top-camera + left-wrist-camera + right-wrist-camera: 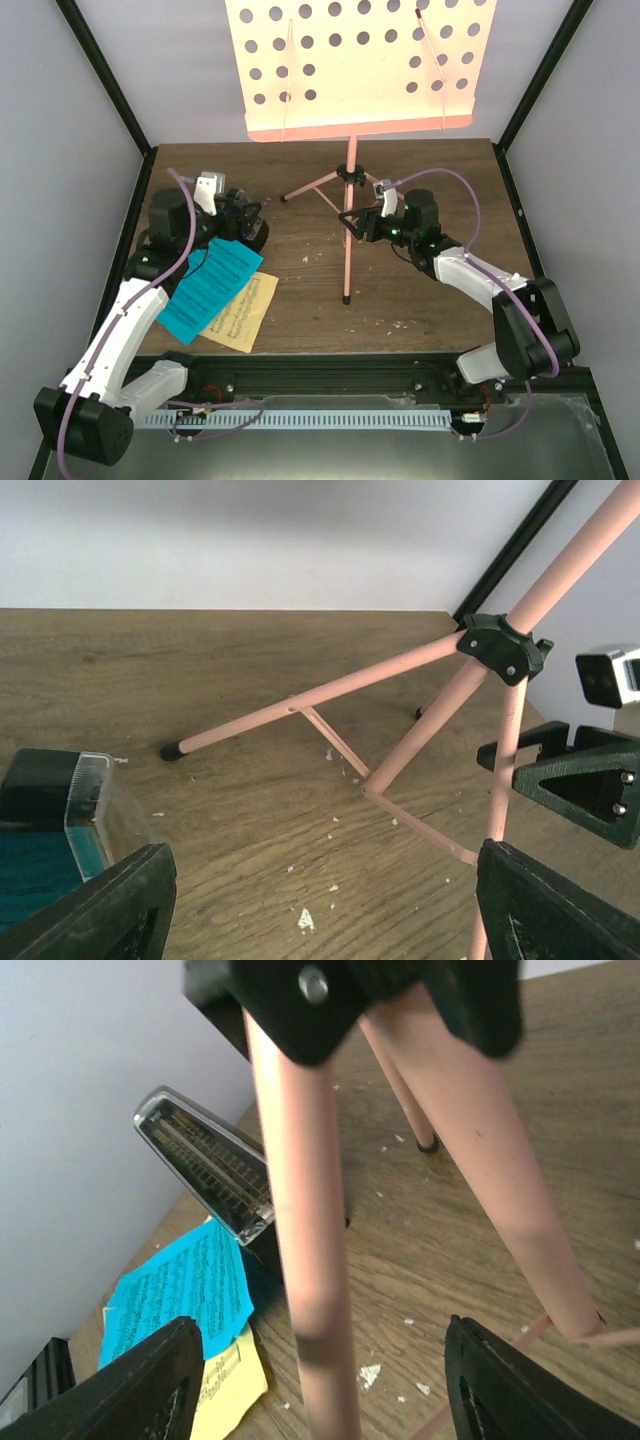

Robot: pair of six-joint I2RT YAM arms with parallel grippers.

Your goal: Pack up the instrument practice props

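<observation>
- Stand [360,70] at upper centre, legs spread.
- Left gripper [325,900] wide open, empty, beside metronome [60,785].
- Right gripper [330,1380] wide open, one leg [300,1260] between its fingers, ungripped.

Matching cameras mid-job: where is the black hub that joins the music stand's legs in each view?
Top external: black hub just above the picture's centre.
Left wrist: hub at upper right.
Right wrist: hub at the top edge, close and blurred.
Shared landmark: the pink leg dropping from it, straddled by the right gripper.
</observation>
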